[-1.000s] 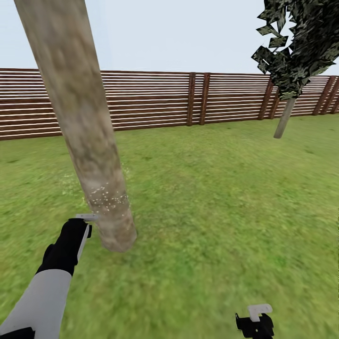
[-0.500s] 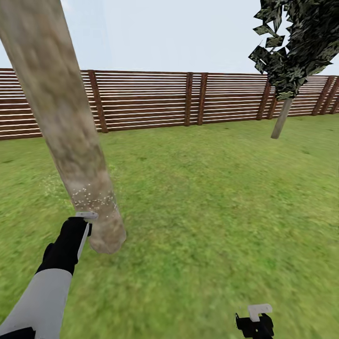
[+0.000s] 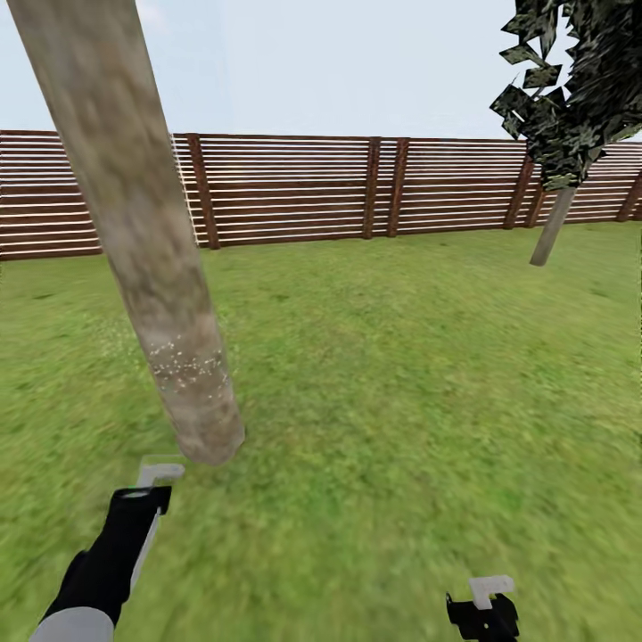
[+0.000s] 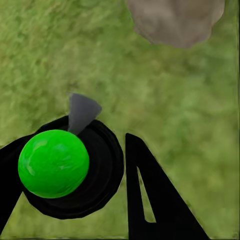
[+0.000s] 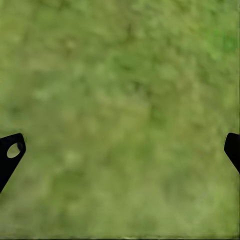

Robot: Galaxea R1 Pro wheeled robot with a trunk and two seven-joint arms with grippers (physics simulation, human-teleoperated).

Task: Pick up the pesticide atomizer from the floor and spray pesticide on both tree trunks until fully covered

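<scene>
The pesticide atomizer [image 4: 53, 162] has a bright green ball on a round black body, with a grey nozzle [image 4: 81, 111]. My left gripper [image 4: 75, 175] is shut on it, low at the left over the grass [image 3: 150, 489]. The nozzle aims at the foot of the near tree trunk [image 3: 152, 241], a thick pale grey-tan column leaning through the head view. A band of white specks [image 3: 189, 366] sits just above its base [image 4: 175, 20]. A second tree [image 3: 571, 89] with a dark crown and thin-looking trunk [image 3: 553, 230] stands far right. My right gripper [image 3: 486, 611] hangs open over bare grass [image 5: 120, 150].
Green lawn [image 3: 401, 374] stretches on all sides of the near trunk. A brown horizontal-slat fence [image 3: 357, 187] closes the garden at the back. The trunk stands a short way ahead of my left arm.
My left arm has dropped lower and drawn back from the trunk with the atomizer. The head view has shifted a little. The right gripper holds the same place.
</scene>
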